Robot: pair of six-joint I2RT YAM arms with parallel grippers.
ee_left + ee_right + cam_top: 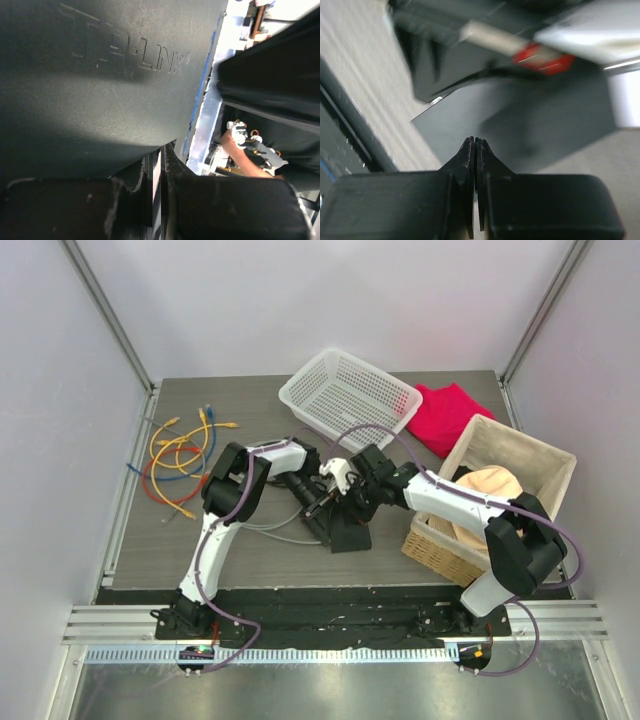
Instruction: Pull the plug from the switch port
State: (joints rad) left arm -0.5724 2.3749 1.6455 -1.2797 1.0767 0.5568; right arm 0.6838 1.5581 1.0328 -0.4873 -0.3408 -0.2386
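Observation:
The switch (345, 530) is a flat matte-black box lying mid-table between both arms. It fills the left wrist view (100, 75), logo side showing, and lies as a blurred dark slab in the right wrist view (520, 125). My left gripper (318, 502) is shut, and its tips (162, 150) rest against the switch's edge with only a thin slit between them. My right gripper (350, 492) is shut and empty, its tips (475, 140) right over the switch's top face. A grey cable (268, 530) runs left from the switch. The plug and the port are hidden.
A white mesh basket (350, 395) stands at the back. A red cloth (445, 415) lies at the back right. A wicker basket (490, 500) with a beige hat stands to the right. Several coloured patch cables (180, 455) lie at the left.

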